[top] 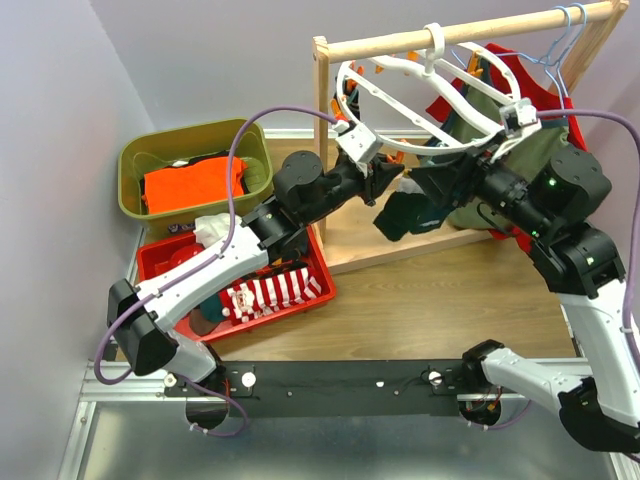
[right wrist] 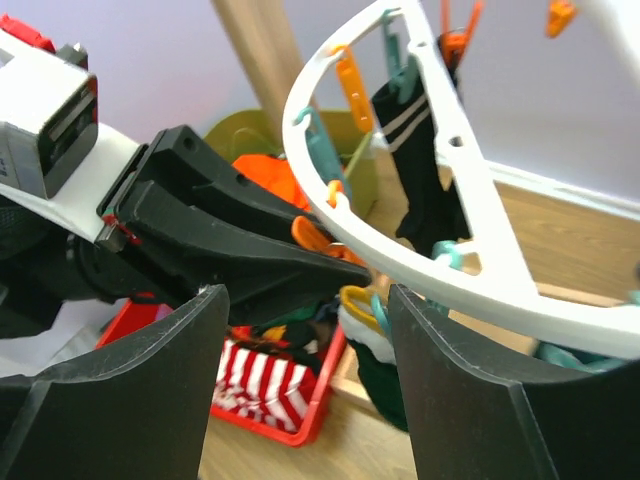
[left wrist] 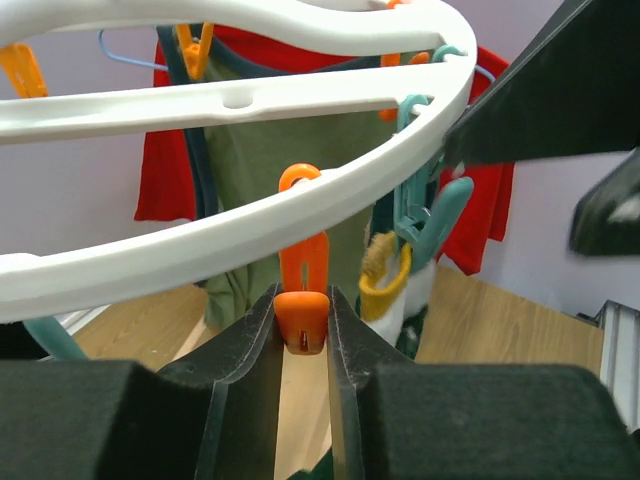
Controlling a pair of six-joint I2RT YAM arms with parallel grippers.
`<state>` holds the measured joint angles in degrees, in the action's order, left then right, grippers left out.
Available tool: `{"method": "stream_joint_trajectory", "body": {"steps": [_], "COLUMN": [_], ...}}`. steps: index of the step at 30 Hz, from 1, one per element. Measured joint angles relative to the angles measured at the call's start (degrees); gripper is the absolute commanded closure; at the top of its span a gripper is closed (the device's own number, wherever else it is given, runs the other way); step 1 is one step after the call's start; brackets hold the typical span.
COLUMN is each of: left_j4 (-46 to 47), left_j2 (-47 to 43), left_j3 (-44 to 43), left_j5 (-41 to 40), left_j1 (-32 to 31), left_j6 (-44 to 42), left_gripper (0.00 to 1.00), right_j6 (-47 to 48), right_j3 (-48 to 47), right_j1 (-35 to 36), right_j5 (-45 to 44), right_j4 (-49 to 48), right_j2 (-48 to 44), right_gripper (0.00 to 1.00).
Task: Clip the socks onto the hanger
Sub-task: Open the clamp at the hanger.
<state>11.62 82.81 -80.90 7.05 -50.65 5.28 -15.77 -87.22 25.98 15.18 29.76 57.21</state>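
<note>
Your left gripper point(left wrist: 302, 305) pinches an orange clip point(left wrist: 304, 262) hanging upright below the hanger point(left wrist: 250, 100) rim. Your right gripper point(right wrist: 305, 335) (fingers wide, nothing between them) faces it under that rim, where a dark sock point(top: 405, 215) hangs between both grippers.

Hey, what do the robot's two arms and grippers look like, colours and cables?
White shells with black joints on the left arm and right arm; a lavender cable runs along each. The left gripper and right gripper have broad black fingers.

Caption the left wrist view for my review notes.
Left jaws squeeze an orange clip dangling from the white ring hanger.
</note>
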Motion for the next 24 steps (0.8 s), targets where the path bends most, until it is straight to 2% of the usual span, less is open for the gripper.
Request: {"method": "stream_joint_trajectory", "body": {"steps": [6, 16, 24], "left_j4": [-3.7, -5.6, -6.4], "left_j2": [0.0, 0.0, 0.2], "left_j3": [-0.9, -3.9, -5.0], "left_j5": [-1.3, -1.0, -0.8], "left_j1": [-0.1, -1.2, -1.7], "left_j6": [-0.4, -0.8, -0.8], "left_gripper": [0.84, 0.84, 0.84], "right_j6": [2.3, 0.8, -3.0], "right_j3": [-0.4, -1.0, 3.2], "right_j1": [0.0, 0.0, 0.0], "right_j5": [-3.5, 5.1, 5.8], "right_j4": [0.0, -2.1, -4.0], "right_j2": [-2.6, 0.8, 2.3], "right_gripper": [0.27, 0.32, 0.32]}}
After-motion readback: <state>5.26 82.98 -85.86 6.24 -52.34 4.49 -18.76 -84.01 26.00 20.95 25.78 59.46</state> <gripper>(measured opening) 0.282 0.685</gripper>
